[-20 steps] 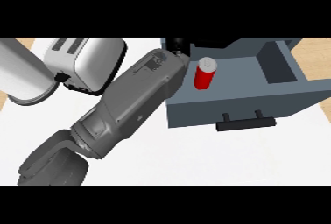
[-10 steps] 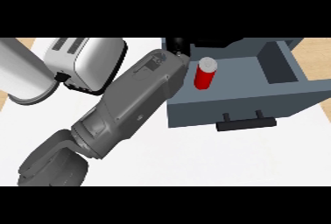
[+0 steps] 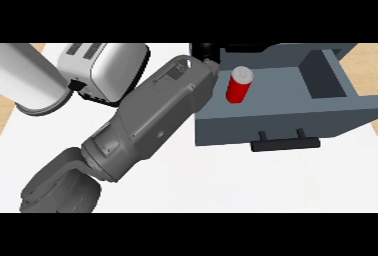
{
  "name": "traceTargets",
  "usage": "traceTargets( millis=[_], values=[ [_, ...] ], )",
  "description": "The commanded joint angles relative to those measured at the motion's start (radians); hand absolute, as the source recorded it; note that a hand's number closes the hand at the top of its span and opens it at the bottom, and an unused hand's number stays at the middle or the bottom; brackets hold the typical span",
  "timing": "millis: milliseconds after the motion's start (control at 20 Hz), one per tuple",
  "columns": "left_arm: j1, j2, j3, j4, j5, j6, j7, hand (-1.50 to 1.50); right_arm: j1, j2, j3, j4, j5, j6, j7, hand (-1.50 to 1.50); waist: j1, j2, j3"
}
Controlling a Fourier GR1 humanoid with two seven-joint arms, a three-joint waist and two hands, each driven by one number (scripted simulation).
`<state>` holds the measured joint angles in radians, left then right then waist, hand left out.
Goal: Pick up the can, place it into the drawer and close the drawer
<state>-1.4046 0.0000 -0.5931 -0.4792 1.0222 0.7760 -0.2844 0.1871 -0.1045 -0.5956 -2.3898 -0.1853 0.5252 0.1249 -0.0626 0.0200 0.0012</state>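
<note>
- Drawer (image 3: pixel 280 117): grey box, pulled open toward me, black handle (image 3: pixel 286 144) on its front wall. Taken as landmark for every entry below.
- Can (image 3: pixel 238 85): red body, pale top, standing upright inside the drawer, near its left wall. The only content I can see; the deeper right part of the drawer shows bare floor.
- My forearm (image 3: pixel 151 117): grey, running diagonally from the lower left up to the drawer's left rear corner, just left of the can. I judge it sits there because the can has been set down.
- My hand (image 3: pixel 209 51): only a dark patch shows at the drawer's back left corner, apart from the can. Whether my fingers are spread or curled I cannot tell.
- Toaster (image 3: pixel 103 70): white, on the surface well left of the drawer, partly behind my forearm.
- Surface (image 3: pixel 221 180): white, carrying the drawer and toaster.
- Status, by judgement: placing done; drawer not yet pushed shut.
</note>
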Motion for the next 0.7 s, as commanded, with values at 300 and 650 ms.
traceTargets(
  millis=[300, 650],
  values=[
    [0.009, 0.0, -0.006, -0.032, 0.036, 0.007, -0.015, -1.5, -0.167, 0.01, 0.281, 0.02, 0.529, -0.053, -0.035, -1.5, 0.054, -0.005, -0.001],
    [-0.031, 0.0, 0.01, -0.02, 0.004, 0.016, 0.055, -1.5, -0.33, 0.011, 0.46, 0.264, 0.862, -0.204, -0.112, -1.5, 0.081, -0.013, -0.001]
  ],
)
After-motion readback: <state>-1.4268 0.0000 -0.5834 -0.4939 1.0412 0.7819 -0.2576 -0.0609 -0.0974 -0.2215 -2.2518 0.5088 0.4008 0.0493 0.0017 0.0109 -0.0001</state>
